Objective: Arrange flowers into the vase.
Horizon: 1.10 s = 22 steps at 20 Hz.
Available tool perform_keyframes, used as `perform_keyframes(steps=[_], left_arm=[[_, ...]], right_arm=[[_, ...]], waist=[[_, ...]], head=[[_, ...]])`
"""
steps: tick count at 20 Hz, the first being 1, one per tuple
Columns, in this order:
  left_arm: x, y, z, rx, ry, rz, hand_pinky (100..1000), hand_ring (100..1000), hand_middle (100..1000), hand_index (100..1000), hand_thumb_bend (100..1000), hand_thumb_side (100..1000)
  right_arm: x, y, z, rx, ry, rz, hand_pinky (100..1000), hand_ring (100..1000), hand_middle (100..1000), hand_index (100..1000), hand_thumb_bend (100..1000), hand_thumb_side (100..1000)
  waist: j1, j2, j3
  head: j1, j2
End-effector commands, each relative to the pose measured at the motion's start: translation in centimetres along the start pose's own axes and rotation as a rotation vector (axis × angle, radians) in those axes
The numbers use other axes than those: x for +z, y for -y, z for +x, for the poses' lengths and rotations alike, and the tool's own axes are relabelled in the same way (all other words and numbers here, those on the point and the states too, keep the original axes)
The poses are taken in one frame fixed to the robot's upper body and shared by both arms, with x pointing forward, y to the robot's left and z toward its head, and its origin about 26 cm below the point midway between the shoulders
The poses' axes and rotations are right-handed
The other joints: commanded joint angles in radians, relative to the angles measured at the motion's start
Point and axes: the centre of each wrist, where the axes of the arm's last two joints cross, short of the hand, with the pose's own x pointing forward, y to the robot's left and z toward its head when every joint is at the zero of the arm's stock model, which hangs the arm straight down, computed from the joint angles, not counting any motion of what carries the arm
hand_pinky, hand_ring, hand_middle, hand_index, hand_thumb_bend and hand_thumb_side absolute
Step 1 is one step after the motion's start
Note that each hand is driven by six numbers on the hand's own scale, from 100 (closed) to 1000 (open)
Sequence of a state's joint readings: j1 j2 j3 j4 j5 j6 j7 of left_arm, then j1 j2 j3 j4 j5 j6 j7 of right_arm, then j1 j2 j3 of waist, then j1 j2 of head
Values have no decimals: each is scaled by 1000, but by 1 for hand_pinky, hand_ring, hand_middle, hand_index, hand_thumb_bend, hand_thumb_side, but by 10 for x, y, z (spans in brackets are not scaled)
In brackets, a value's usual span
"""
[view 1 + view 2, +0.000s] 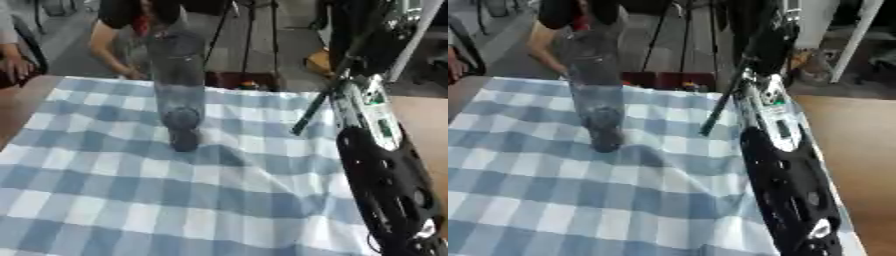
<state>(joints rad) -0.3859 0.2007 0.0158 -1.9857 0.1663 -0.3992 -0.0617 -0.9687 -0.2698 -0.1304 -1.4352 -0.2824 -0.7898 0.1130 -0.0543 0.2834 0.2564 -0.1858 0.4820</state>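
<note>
A tall clear glass vase (pixel 178 85) stands upright on the blue-and-white checked cloth (pixel 105 195), left of centre, and narrows to a dark foot. I see no flowers in it. My right arm (pixel 385 185) rises from the lower right to my dark right hand (pixel 357 35), high at the upper right. A thin dark green flower stem (pixel 313 110) hangs slanting down from that hand, its lower end above the cloth to the right of the vase and apart from it. Its bloom is hidden. My left hand does not show.
Bare wooden tabletop (pixel 427 125) shows past the cloth's right edge. Beyond the far edge a person's hand (pixel 129 73) rests near the cloth behind the vase, with tripod legs (pixel 248 40) and a red box (pixel 667 80) behind.
</note>
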Motion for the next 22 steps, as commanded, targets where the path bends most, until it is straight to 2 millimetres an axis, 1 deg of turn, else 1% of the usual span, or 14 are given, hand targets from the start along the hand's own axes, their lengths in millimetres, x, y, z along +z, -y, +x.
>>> perform_keyframes(steps=[1, 4, 6, 9, 11, 13, 16, 22], left_arm=[[-4, 1, 4, 1, 17, -13, 530, 631, 522, 871, 100, 895], [-3, 1, 4, 2, 14, -16, 529, 631, 521, 870, 100, 892], [-4, 1, 4, 3, 13, -19, 529, 631, 521, 871, 100, 891], [-3, 2, 4, 5, 10, -22, 528, 631, 521, 871, 100, 890], [-3, 2, 4, 7, 9, -24, 529, 631, 521, 871, 100, 890], [-3, 2, 4, 9, 7, -28, 528, 631, 521, 871, 100, 890], [-4, 3, 4, 13, 7, -34, 528, 631, 521, 871, 100, 888], [-5, 3, 4, 17, 9, -43, 528, 631, 520, 871, 100, 889]], right_arm=[[-16, 10, 1, 50, 92, 54, 100, 100, 100, 100, 100, 836], [-19, 11, -3, 54, 123, 58, 100, 100, 100, 100, 100, 840], [-27, 11, -3, 53, 147, 42, 100, 100, 100, 100, 100, 842], [-38, 6, -1, 44, 182, 12, 100, 100, 100, 100, 100, 837], [-42, 1, -3, 39, 187, 0, 100, 100, 100, 100, 100, 832], [-41, -5, -9, 27, 165, -12, 100, 100, 100, 100, 100, 819], [-40, -13, -16, -14, 75, -46, 100, 100, 100, 100, 100, 803], [-56, -23, -14, -59, 54, -86, 100, 100, 100, 100, 100, 798]], waist=[[4, -18, 2], [2, -19, 3], [2, -21, 3], [1, -23, 7], [0, -24, 10], [-1, -26, 14], [-3, -27, 22], [-9, -25, 36]], head=[[3, -3], [4, -3], [5, -4], [4, -4], [1, -3], [-1, -2], [-5, -3], [-10, -7]])
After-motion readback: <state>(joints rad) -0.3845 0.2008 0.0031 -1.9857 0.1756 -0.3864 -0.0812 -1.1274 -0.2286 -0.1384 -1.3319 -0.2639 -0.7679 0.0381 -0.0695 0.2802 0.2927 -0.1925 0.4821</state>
